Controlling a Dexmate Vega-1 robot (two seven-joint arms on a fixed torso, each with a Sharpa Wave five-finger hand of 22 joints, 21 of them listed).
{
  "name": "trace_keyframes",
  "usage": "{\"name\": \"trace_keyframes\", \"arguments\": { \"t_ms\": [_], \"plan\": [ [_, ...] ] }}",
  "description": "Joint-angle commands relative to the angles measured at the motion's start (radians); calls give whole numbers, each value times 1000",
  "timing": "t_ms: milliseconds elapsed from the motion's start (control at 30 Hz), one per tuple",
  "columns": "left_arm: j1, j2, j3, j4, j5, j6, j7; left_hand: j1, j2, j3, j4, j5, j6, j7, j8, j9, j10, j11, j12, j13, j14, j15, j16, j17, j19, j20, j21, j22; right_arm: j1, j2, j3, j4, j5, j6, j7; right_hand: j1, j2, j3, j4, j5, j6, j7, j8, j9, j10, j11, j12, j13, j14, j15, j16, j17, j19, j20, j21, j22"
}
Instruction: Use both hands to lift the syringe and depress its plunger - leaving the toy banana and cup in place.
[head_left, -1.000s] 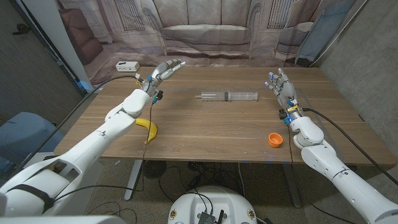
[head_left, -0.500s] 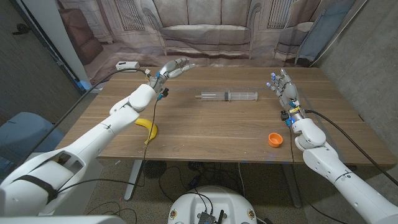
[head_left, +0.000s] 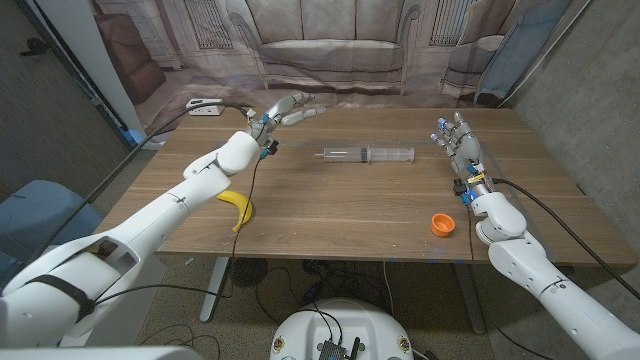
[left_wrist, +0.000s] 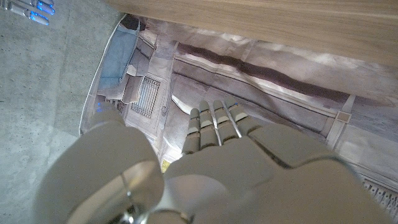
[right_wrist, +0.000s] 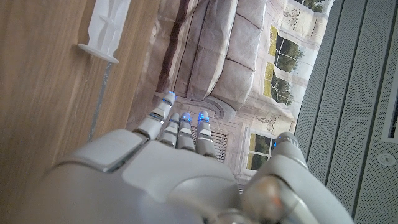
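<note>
Head view: at the upper left of the frame, a white power strip (head_left: 205, 106) lies on the far-left corner of the wooden table (head_left: 340, 205). Below it, at left of centre, the toy banana (head_left: 238, 207) lies near the table's front edge, partly crossed by the left arm's thin cable. The left hand (head_left: 286, 110) is raised above the table in the upper centre-left, fingers spread and extended toward the right of the frame, holding nothing. It is apart from the syringe (head_left: 368, 155).

The syringe lies on its side at the upper centre of the frame, lengthwise across the picture, with the plunger end toward the right and the barrel toward the left. Neither hand touches it.

At the upper right, the right hand (head_left: 458, 143) stands with fingers extended and apart, holding nothing, well to the right of the syringe barrel. The orange cup (head_left: 442, 224) sits at the lower right, near the table's front edge, just beside the right forearm.

Right wrist view: the right hand (right_wrist: 180, 134) shows straight fingers with blue-lit tips, and the syringe's flanged end (right_wrist: 106, 28) lies on the table beyond them.
</note>
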Motion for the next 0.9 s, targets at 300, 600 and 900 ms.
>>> {"name": "trace_keyframes", "arguments": {
  "t_ms": [300, 600, 900],
  "plan": [
    [-20, 14, 47, -67, 166, 88, 41, 95, 7, 32, -64, -2, -20, -7, -12, 6, 6, -31, -3, -1, 24, -18, -10, 1, 28, -1, -17, 4, -19, 4, 7, -7, -4, 11, -10, 11, -1, -5, -2, 5, -4, 5, -2, 4, 3, 4, 3, 4, -1, 5, 4, 3, -1, 1, 0, 3],
    [-35, 22, 60, -96, 205, 142, 15, 152, -1, 50, -103, -2, 9, -23, -2, 7, 21, -45, -2, -1, 38, -27, -12, 0, 42, -5, -28, 5, -27, 8, 10, -16, -6, 14, -20, 12, 0, -6, -2, 5, -4, 4, -3, 4, 2, 4, 3, 4, -2, 7, 4, 3, -1, 1, 0, 3],
    [-79, 15, 87, -103, 195, 209, -89, 139, -1, 49, -98, -5, 85, -26, 20, 11, 56, -36, 8, 0, 55, -21, -12, 2, 59, -4, -36, 7, -37, 8, 12, -23, -9, 14, -27, 13, 1, -6, -2, 5, -5, 2, -3, 4, 1, 4, 2, 4, -2, 8, 5, 3, -2, 3, -1, 3]
  ]
}}
